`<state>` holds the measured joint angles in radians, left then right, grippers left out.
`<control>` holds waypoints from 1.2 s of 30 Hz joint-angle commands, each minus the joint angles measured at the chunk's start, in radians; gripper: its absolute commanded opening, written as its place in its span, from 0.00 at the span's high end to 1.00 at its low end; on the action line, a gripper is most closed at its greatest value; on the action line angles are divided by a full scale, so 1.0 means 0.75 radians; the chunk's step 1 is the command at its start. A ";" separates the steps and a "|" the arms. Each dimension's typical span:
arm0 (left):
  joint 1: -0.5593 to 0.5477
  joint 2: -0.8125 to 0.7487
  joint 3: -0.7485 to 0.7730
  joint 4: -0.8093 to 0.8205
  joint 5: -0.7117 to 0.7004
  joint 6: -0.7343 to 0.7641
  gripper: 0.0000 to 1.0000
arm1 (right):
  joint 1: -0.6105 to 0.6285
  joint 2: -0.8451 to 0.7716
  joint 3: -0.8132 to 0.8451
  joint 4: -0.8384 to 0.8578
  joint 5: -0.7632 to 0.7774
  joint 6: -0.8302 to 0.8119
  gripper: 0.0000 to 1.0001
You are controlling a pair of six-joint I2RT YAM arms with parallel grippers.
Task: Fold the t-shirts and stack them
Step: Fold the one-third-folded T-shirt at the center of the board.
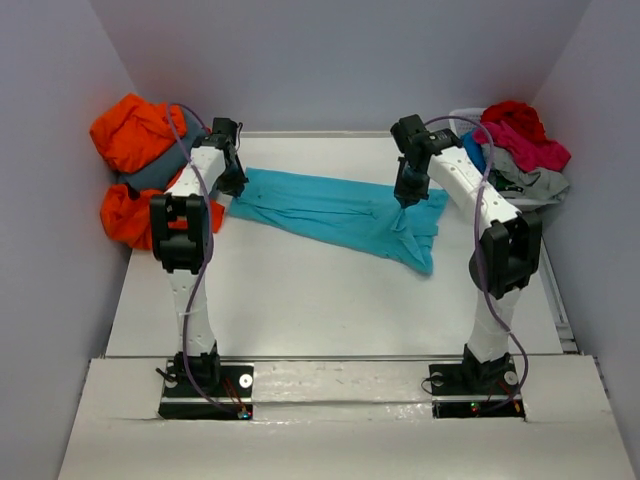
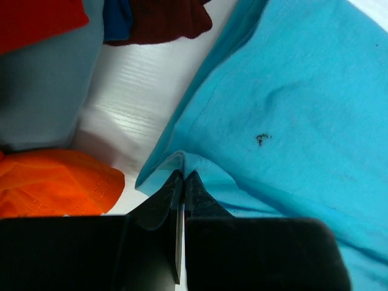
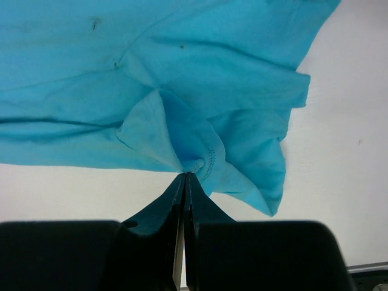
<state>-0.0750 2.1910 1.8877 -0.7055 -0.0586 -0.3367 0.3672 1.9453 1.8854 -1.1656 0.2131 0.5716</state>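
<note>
Turquoise cloth lies stretched across the far middle of the white table [image 1: 300, 300]: a turquoise t-shirt [image 1: 330, 210] pulled out long from left to right, partly flat and partly rumpled, its right end bunched into folds that trail toward the near side. The left gripper [image 2: 183, 177] has its jaws pressed together on the shirt's left hem, a small lip of cloth lifted between the tips. The right gripper [image 3: 185, 176] is closed the same way on a gathered pinch of fabric at the right end, where creases fan out from the tips. A small dark speck [image 2: 262, 139] marks the cloth near the left hem.

Off the shirt's left end a heap sits against the wall: orange shirts [image 1: 130, 130] above and below, with a slate grey shirt [image 1: 150, 175] between them. At the far right corner there is another pile, with a red shirt [image 1: 520, 130] on top and a light grey shirt [image 1: 540, 185] beneath it, just behind the right arm.
</note>
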 commanded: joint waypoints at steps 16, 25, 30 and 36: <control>0.000 0.149 0.320 -0.141 -0.087 0.023 0.94 | -0.103 0.204 0.323 -0.054 0.031 -0.087 0.93; 0.000 0.136 0.338 -0.121 -0.079 0.019 0.94 | -0.142 0.249 0.335 -0.039 0.035 -0.075 0.93; 0.000 0.126 0.344 -0.115 -0.086 0.017 0.94 | -0.166 0.263 0.356 -0.041 0.035 -0.073 0.93; 0.000 0.126 0.342 -0.096 -0.084 0.011 0.94 | -0.179 0.282 0.394 -0.049 0.039 -0.073 0.93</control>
<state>-0.0750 2.3188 2.1036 -0.7898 -0.0967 -0.3298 0.2428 2.1551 2.1136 -1.2041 0.2180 0.5198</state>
